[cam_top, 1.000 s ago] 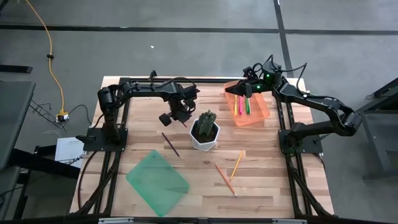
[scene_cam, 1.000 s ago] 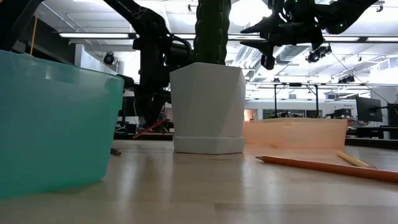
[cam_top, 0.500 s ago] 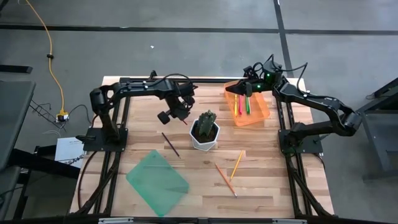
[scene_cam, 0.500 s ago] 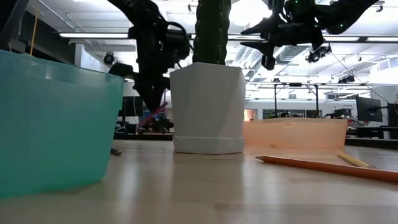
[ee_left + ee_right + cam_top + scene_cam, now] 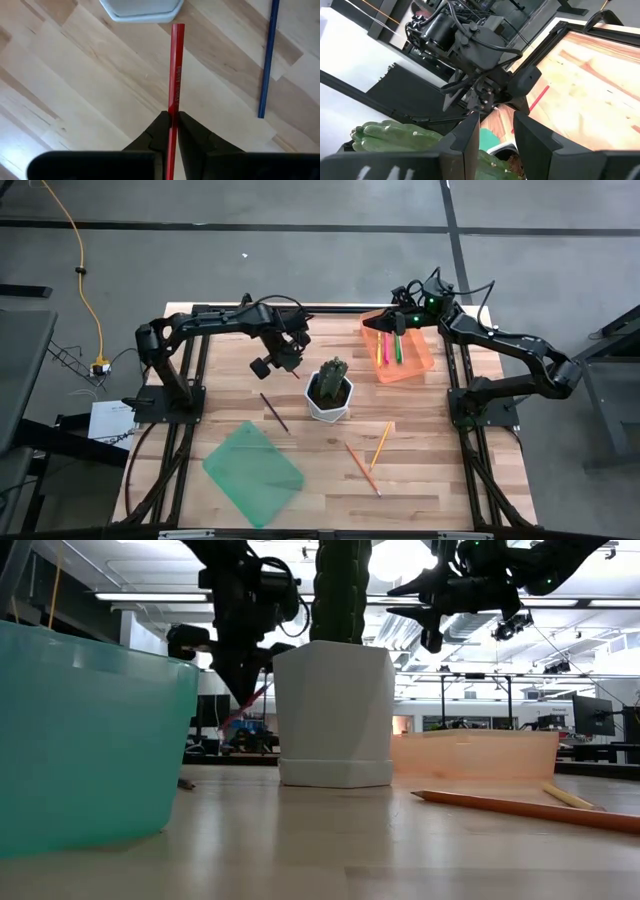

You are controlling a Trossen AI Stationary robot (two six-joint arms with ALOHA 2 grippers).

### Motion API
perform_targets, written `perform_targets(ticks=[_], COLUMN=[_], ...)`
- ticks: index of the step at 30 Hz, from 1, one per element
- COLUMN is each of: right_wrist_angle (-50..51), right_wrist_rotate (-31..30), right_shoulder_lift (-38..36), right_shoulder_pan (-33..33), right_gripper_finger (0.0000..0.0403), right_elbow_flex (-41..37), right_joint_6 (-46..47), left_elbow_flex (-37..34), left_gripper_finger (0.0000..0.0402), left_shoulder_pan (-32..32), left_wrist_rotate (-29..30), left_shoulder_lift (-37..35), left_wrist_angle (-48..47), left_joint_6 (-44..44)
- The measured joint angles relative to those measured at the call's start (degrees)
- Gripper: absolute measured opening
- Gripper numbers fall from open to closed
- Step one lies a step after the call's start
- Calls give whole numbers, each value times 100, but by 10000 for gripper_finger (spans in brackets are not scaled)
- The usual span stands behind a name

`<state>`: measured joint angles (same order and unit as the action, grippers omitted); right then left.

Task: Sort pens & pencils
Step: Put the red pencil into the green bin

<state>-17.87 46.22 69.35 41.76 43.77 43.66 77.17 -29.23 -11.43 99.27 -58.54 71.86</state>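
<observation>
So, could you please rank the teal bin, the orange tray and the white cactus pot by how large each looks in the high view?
1. teal bin, clearly the largest.
2. orange tray.
3. white cactus pot, the smallest, well behind the tray, which the right gripper partly covers.

The left gripper (image 5: 287, 360) hangs above the table's ten o'clock area, its arm bent in from the left edge, and its fingers (image 5: 159, 131) are clamped on a red pencil (image 5: 174, 85). The right gripper (image 5: 385, 323) hangs at about one o'clock, arm stretched in from the right, fingers (image 5: 470, 135) parted with nothing between them.
</observation>
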Motion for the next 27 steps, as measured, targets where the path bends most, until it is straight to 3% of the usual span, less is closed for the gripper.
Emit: perform_targets(ticks=[19,27], right_wrist_angle=[-2,-2], right_wrist_rotate=[-2,-2], right_shoulder_lift=[0,1], right_shoulder_pan=[0,111], right_gripper_finger=[113,113], right_elbow_flex=[0,0], right_joint_6=[131,131], left_elbow_flex=[0,0], left_gripper_finger=[23,23], left_shoulder_pan=[16,385], left_wrist_rotate=[-321,-360], left_shoulder_lift=[-563,-765], left_wrist_angle=[-353,-437], left_joint_6=[-189,-330])
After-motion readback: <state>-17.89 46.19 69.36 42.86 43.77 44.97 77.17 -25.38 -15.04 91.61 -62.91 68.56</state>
